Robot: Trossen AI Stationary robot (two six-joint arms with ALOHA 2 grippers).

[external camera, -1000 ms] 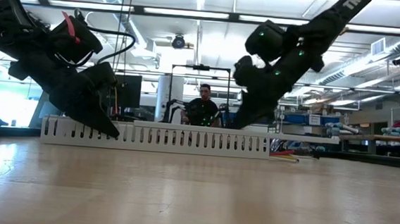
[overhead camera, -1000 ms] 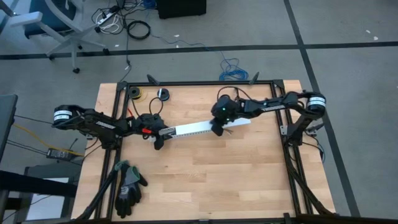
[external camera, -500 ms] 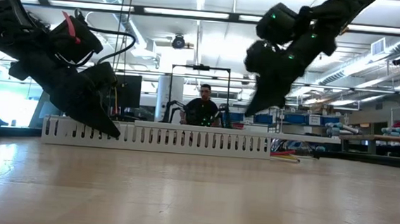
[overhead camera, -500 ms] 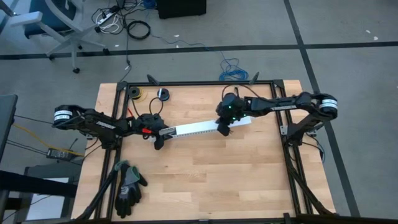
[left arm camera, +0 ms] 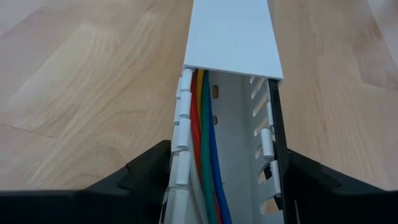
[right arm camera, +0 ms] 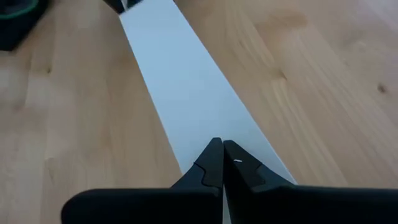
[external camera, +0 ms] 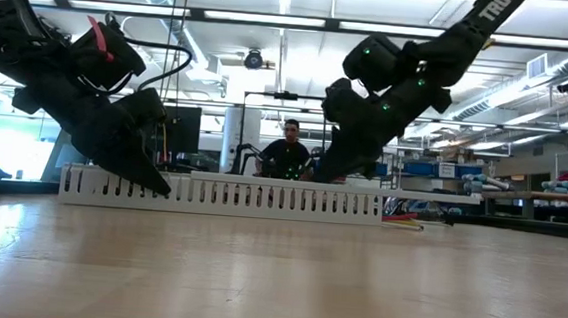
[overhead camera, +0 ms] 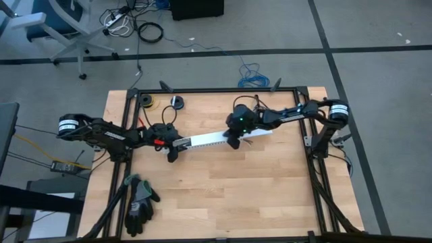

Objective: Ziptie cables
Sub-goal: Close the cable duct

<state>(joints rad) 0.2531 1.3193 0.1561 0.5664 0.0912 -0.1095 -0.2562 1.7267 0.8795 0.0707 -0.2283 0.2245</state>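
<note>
Left end effector (left arm camera: 217,186) grips the white duct (left arm camera: 231,37) holding cables (left arm camera: 205,124); right end effector (right arm camera: 219,163) closed on its lid

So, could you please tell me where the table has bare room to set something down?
The near half of the table, between the white slotted duct and the front edge, is bare apart from the gloves at its left. The duct line is crowded: the left end effector grips one end and the right end effector presses its cover.
</note>
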